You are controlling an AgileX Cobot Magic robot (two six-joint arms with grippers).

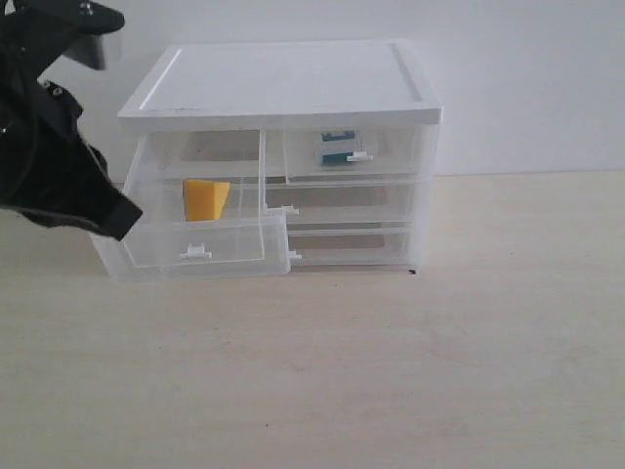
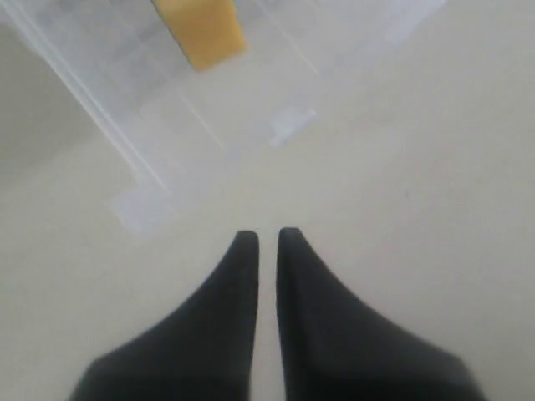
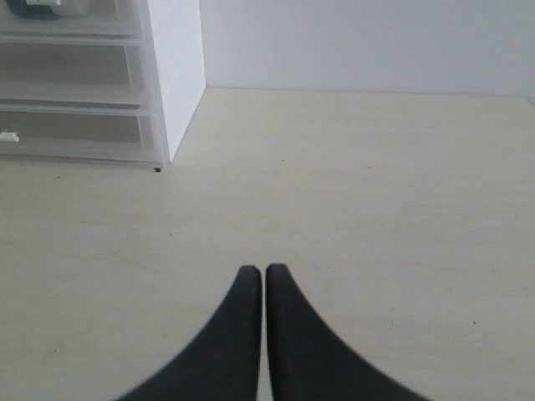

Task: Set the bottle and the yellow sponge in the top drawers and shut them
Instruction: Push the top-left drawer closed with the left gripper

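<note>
In the pulled-out top drawer [image 1: 239,244], yellow sponge [image 1: 206,199], apart from left gripper [image 2: 267,237].

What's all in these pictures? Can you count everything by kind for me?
Cabinet: 1
Top drawers: 2
Full-width drawers: 2
Yellow sponge: 1
Bottle: 1
Robot hands: 2
Total: 9

A pale wood-grain tabletop [image 1: 391,371] fills the lower frame, a white wall [image 1: 527,78] the top; the cabinet's white lid [image 1: 283,78] sits upper centre.
</note>
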